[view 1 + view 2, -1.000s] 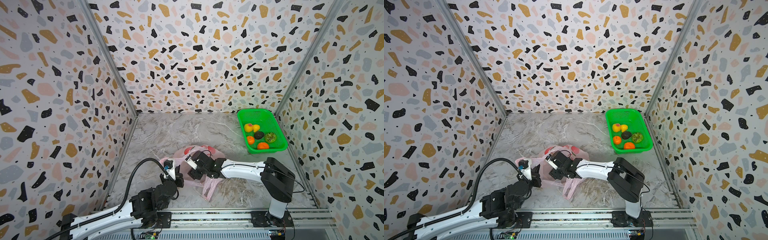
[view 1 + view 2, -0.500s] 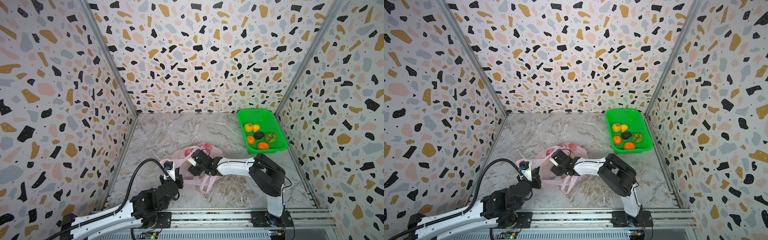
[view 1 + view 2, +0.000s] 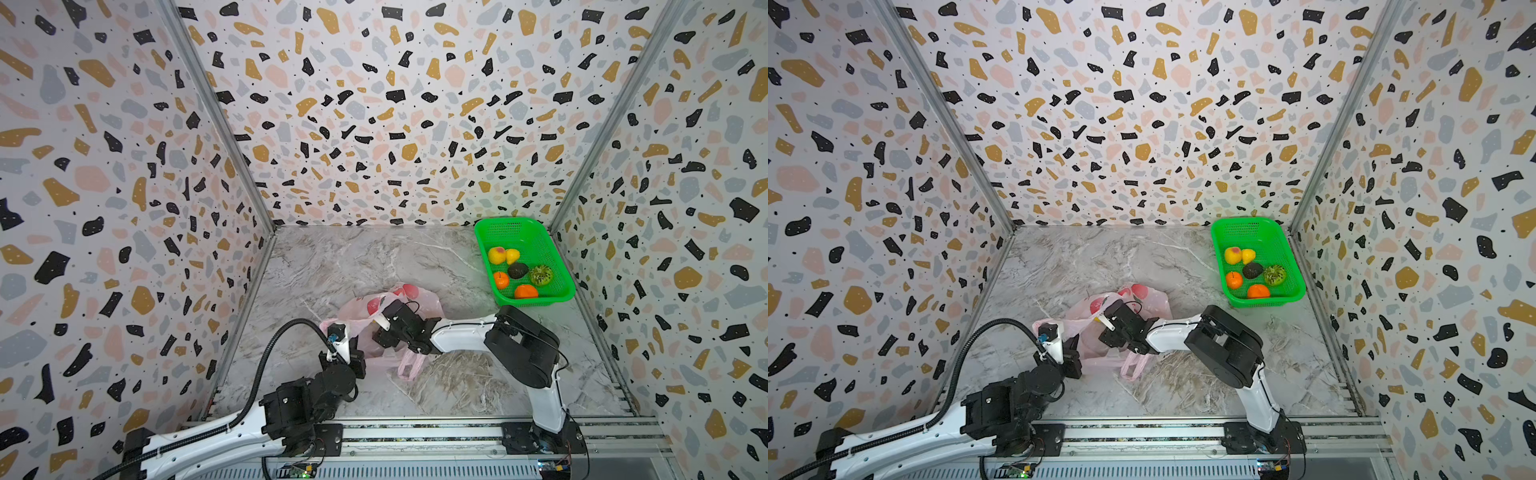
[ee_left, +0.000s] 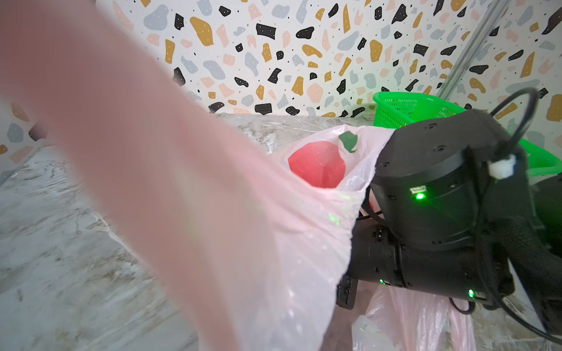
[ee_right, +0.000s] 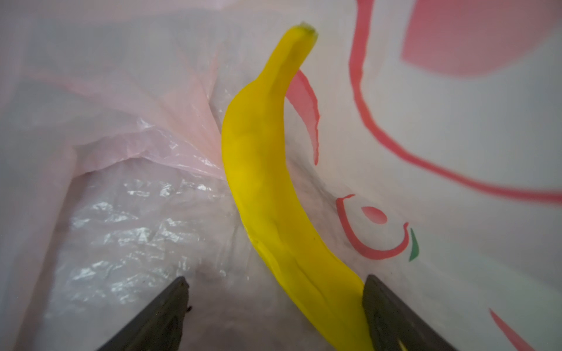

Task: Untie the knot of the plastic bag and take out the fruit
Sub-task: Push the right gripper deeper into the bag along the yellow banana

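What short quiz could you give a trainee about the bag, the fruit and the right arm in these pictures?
1. True or false: the banana lies in the green basket.
2. How many fruits lie in the basket? A four, B six, C eight.
3. Fill in: the right arm's fingers beside the banana stand ____.
Key: 1 false, it lies inside the pink bag. 2 B. 3 open.

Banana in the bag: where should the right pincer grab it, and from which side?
Grip the banana across its thick near part, coming through the bag mouth along its length, as the open right pincer points. It lies lengthwise, tapering to a thin far tip. Its near end sits between the fingers, off-centre, so probably centre first.
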Tool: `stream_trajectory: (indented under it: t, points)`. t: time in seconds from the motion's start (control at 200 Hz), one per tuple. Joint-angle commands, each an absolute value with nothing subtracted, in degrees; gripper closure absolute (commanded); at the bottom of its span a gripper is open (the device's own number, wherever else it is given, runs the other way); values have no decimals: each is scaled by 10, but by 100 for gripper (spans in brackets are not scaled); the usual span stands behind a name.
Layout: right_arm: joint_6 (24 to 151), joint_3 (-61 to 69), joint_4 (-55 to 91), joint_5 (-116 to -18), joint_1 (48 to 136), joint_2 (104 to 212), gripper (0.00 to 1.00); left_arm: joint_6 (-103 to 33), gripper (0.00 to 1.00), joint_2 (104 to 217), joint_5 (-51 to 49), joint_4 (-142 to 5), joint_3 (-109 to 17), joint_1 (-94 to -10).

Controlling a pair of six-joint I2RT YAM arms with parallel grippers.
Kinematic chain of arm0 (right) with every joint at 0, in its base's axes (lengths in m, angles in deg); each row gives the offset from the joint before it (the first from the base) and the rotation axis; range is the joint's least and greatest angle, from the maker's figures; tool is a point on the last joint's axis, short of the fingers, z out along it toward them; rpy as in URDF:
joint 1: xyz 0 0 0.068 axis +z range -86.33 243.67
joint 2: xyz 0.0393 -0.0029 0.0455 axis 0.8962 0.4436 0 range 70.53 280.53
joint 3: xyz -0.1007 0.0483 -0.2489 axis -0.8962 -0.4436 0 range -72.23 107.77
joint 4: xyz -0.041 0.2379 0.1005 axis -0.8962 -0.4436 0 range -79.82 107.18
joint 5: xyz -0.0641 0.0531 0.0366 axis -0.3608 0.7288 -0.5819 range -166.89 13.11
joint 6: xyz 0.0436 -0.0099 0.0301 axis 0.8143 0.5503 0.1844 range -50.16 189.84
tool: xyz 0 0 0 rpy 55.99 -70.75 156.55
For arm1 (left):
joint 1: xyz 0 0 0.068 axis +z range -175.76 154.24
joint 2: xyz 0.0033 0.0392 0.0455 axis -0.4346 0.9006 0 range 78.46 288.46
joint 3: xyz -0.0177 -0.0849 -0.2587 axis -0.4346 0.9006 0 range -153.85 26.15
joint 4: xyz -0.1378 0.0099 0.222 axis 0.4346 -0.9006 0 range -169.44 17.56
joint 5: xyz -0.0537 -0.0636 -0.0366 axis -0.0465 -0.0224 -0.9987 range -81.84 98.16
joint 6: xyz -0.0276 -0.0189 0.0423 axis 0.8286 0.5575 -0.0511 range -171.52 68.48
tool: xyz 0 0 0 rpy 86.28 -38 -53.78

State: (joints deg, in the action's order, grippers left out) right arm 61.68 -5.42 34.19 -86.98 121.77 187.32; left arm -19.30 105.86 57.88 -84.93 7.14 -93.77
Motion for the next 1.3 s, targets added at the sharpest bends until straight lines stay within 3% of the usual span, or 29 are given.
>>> stream_trajectory:
  t: [0.0, 0.25, 0.345, 0.496, 0.811, 0.951, 1.296]
  points:
    - [592, -43, 371, -876, 1213, 1884, 9, -193, 100, 1045, 576, -843, 78, -941]
    - [588, -21, 344, -876, 1209, 1908, 17, -193, 100, 1031, 579, -856, 77, -941]
    - [588, -21, 339, -879, 1210, 1908, 33, -194, 100, 1030, 580, -855, 78, -941]
    - [589, -20, 331, -890, 1210, 1908, 43, -195, 100, 1029, 581, -858, 75, -941]
    - [586, -29, 329, -900, 1213, 1894, 77, -198, 100, 1031, 589, -860, 72, -941]
    - [585, -36, 323, -900, 1218, 1880, 83, -198, 100, 1032, 596, -862, 67, -941]
    - [597, -69, 313, -887, 1218, 1834, 86, -194, 100, 1041, 604, -863, 61, -941]
